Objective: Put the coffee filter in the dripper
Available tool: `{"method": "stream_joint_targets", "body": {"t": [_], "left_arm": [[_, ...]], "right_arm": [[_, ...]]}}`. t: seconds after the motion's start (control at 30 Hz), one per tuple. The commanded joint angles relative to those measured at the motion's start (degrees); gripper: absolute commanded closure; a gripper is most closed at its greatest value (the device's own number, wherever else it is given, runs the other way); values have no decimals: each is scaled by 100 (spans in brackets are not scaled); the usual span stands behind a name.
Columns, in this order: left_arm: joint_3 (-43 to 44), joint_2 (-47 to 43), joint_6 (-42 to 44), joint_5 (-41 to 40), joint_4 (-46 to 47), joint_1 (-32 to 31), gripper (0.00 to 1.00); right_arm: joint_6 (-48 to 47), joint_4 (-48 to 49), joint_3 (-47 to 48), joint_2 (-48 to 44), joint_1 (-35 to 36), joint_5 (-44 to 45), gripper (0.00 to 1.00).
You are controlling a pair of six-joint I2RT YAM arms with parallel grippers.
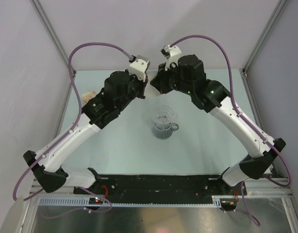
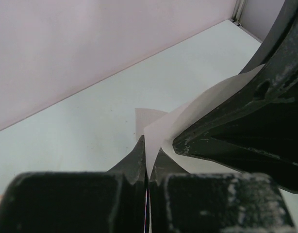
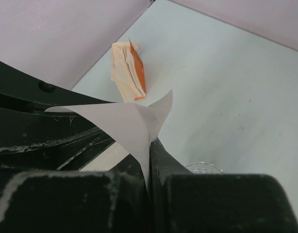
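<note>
The coffee filter [image 1: 153, 91], a thin white paper piece, hangs in the air between my two grippers at the back of the table. My left gripper [image 2: 148, 151] is shut on one edge of the filter [image 2: 197, 109]. My right gripper [image 3: 150, 149] is shut on another edge of the filter [image 3: 120, 121], which folds open between the two. In the top view the left gripper [image 1: 146, 90] and right gripper [image 1: 159, 88] nearly touch. The dripper [image 1: 164, 124], a clear cone, sits on top of a grey cup with a loop handle to its right, nearer to me than the filter. Its rim [image 3: 202, 168] shows low in the right wrist view.
A tan flat stack with an orange edge [image 3: 128, 70] lies by the left wall, and also shows in the top view [image 1: 89, 95]. White walls enclose the table on the left, back and right. The pale table surface [image 1: 202, 145] lies around the dripper.
</note>
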Motion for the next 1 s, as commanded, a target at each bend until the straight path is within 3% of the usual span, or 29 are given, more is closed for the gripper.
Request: {"method": "stream_joint_targets", "body": {"t": [0.0,0.33,0.57,0.97], "left_arm": [[54,26,-93,-19,246,-97,97],[105,134,-337,-98,245,-132,99],[125,145,-522,-352,241,-127,83],[111,53,-589,-551,243,-83,73]], "right_arm": [[8,14,346,84,64,327,99],[75,-60,433,127,170,658,100],[240,-163,423,101,132,974,100],[347,-182,227,1,47,1140,100]]}}
